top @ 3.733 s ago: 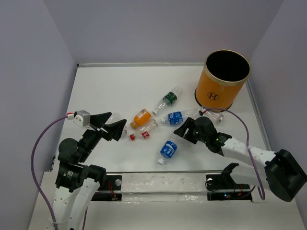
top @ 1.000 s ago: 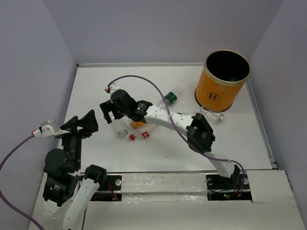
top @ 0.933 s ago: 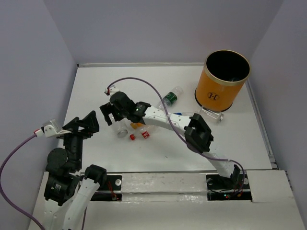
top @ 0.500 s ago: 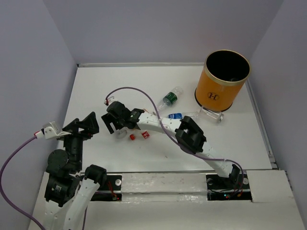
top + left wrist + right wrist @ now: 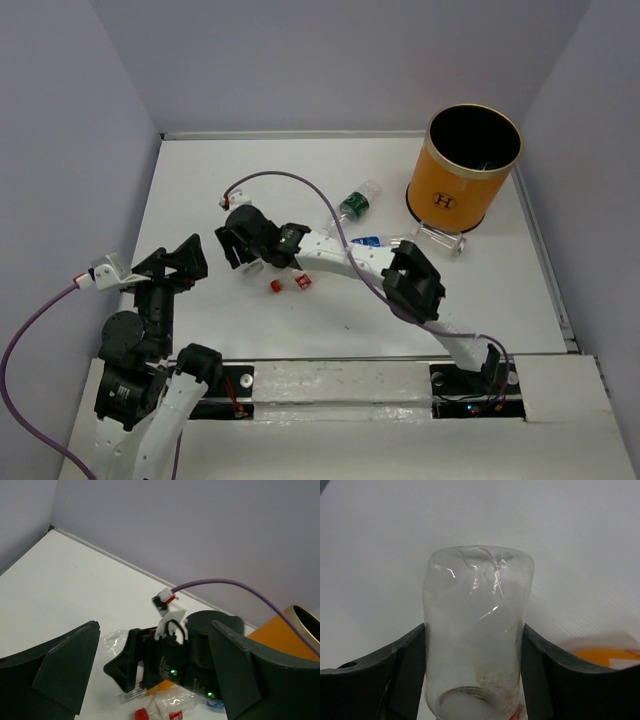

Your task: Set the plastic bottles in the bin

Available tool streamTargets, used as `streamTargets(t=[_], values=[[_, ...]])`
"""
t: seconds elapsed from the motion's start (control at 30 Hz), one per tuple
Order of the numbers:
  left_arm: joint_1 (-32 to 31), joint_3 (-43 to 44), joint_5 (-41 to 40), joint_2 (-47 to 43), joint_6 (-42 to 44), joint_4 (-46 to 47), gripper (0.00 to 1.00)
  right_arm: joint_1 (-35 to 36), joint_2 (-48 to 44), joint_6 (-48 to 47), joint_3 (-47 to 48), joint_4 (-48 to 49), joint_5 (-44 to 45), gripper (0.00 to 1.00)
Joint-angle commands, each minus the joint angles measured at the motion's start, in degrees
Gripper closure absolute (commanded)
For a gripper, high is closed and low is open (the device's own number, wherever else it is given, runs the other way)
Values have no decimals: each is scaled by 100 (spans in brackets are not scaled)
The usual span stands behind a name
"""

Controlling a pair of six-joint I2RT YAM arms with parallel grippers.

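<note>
My right gripper [image 5: 243, 250] reaches far to the left of the table, and in the right wrist view it [image 5: 472, 672] is shut on a clear, label-free plastic bottle [image 5: 476, 625], with both fingers [image 5: 402, 662] pressed against its sides. The orange bin [image 5: 462, 168] stands at the back right. On the table lie a green-label bottle [image 5: 352, 203], a blue-label bottle [image 5: 368, 241], a red-capped crushed bottle [image 5: 290, 284] and a clear bottle [image 5: 442, 241] at the bin's foot. An orange bottle [image 5: 606, 655] lies beside the held one. My left gripper [image 5: 176, 262] stands open and empty at the near left.
The right arm's purple cable [image 5: 290, 182] loops over the middle of the table. The enclosure's grey walls [image 5: 90, 150] close in the left, back and right sides. The bin [image 5: 282, 630] shows at the right edge of the left wrist view.
The right gripper's jaws have come together on the clear bottle, and it has shifted slightly. The left arm has moved to the left.
</note>
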Motion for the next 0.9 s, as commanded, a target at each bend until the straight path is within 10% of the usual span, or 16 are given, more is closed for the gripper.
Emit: streamTargets(t=[0.0,0.37,0.73,0.83,0.87], values=[[-20,-17,-24,-107,-31,268,1,-300,-1858,-348,-423,897,590,63],[-20,-228,670,-142,153,602,1,-3565,-4697,-1806,-1899,994,2031,64],[-108,-272,776,-168,215,664,1,-5820,-4568,-1642,-2470,1336,1411,64],[-126,-280,758,-142,215,664,1,-5882,-4515,-1404,-2848,1336,1285,50],[-126,-280,758,-125,215,664,1,-5882,-4515,-1386,-2884,1336,1285,27]])
